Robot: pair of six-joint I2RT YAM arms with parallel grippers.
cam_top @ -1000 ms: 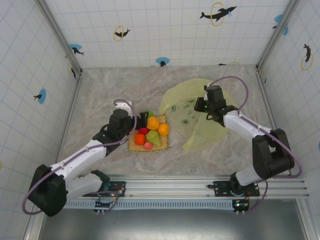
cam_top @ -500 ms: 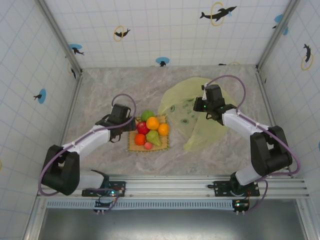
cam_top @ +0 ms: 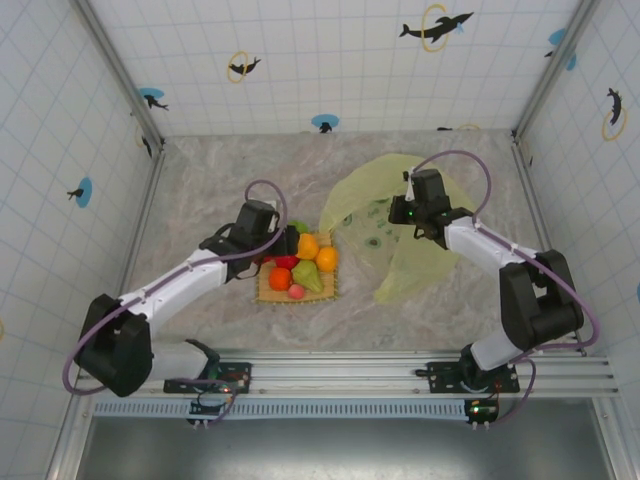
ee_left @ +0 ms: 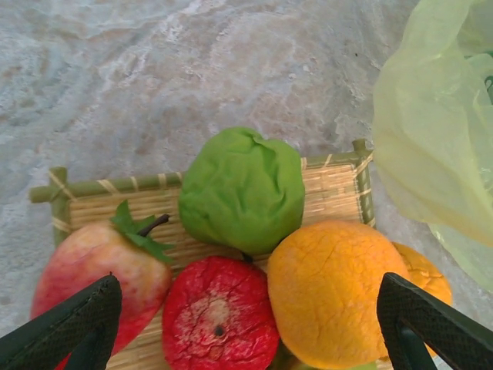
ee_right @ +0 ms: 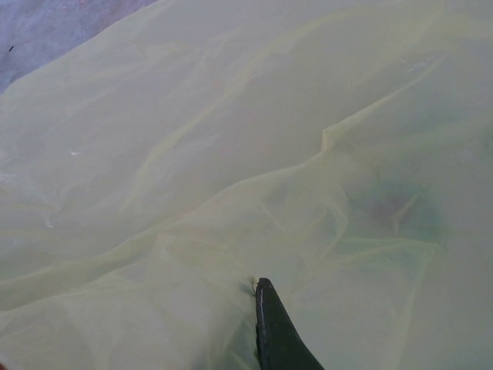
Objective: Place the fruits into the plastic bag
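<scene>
Fruits lie heaped on a tan woven mat near the middle of the marbled bench, none of them in the plastic bag. From the left wrist, a green fruit sits at the far edge of the mat. Nearer the camera an orange touches it. A crinkled red fruit is wedged against both, and a red apple with a green leaf lies to the left. A second orange peeks out behind the first. The left fingers are spread wide above this pile, one at each lower corner of the view, touching nothing.

The yellow-green bag lies just beside the mat's right edge, crumpled and spread over the bench toward the right wall. From the right wrist, its film drapes across the whole view. One of the right fingers stands dark at mid-frame, with the plastic puckered at its tip. Its partner is hidden under the film, and the pair look pressed together on a fold of the bag.
</scene>
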